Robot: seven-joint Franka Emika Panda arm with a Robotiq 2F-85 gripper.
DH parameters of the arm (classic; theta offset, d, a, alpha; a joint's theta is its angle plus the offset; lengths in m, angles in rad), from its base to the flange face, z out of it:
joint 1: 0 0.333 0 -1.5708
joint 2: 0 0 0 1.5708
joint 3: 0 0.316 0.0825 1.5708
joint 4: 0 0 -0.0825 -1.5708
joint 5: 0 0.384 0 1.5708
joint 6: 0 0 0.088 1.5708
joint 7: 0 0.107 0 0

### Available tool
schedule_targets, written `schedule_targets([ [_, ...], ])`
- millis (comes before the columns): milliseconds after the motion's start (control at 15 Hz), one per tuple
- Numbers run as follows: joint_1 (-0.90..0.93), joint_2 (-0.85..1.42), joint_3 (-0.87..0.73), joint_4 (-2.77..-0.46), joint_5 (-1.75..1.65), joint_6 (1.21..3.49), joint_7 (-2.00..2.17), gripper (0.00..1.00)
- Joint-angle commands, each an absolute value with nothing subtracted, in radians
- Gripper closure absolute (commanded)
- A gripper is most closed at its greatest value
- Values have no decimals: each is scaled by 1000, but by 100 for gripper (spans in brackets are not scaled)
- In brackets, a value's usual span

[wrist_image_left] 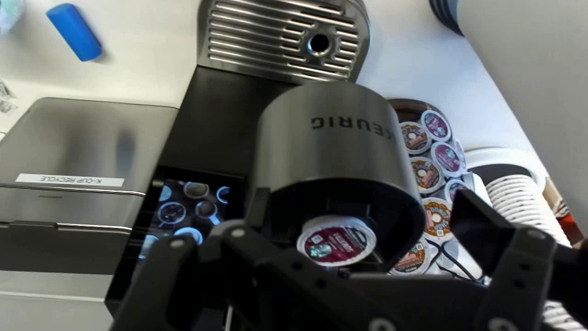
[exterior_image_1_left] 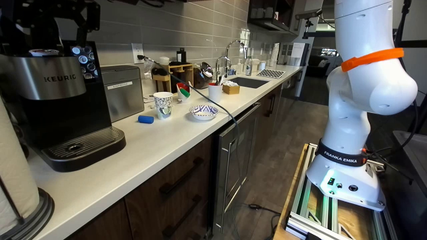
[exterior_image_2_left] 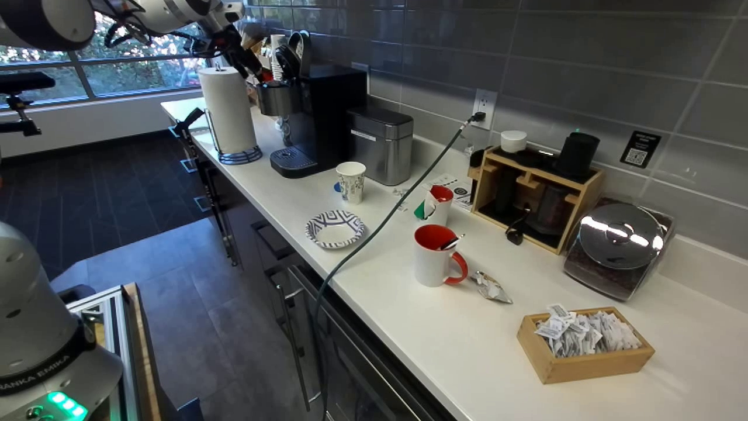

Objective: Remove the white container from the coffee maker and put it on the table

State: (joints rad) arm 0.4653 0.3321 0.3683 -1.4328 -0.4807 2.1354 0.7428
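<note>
The coffee maker (exterior_image_1_left: 66, 78) is black with a silver KEURIG band and stands on the off-white table (exterior_image_1_left: 156, 143); it also shows in an exterior view (exterior_image_2_left: 327, 117) and the wrist view (wrist_image_left: 335, 133). Its top is open. The white container (wrist_image_left: 337, 243), a small pod with a dark red lid, sits slightly tilted in the opening; its rim shows in an exterior view (exterior_image_1_left: 44, 52). My gripper (wrist_image_left: 367, 209) is open above the opening, one finger to each side of the pod, apart from it. The gripper also shows in an exterior view (exterior_image_2_left: 251, 67). The pod's lower part is hidden.
A paper towel roll (exterior_image_2_left: 227, 111) and a steel box (exterior_image_2_left: 383, 143) flank the machine. More pods (wrist_image_left: 436, 218) and stacked cups (wrist_image_left: 523, 207) are beside it. A paper cup (exterior_image_1_left: 163, 105), a blue cylinder (exterior_image_1_left: 145, 119) and a bowl (exterior_image_1_left: 203, 112) stand farther along; a cable (exterior_image_1_left: 200, 96) crosses the counter.
</note>
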Motion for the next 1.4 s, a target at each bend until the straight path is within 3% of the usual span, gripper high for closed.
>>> schedule_targets([
  [0, 543, 417, 307, -1256, -430, 2046, 723, 0],
  [67, 499, 367, 340, -1354, -459, 2108, 739, 0],
  [1200, 563, 475, 270, -1266, -643, 2148, 978, 0],
  [1333, 564, 483, 270, -1259, -641, 2146, 986, 5],
])
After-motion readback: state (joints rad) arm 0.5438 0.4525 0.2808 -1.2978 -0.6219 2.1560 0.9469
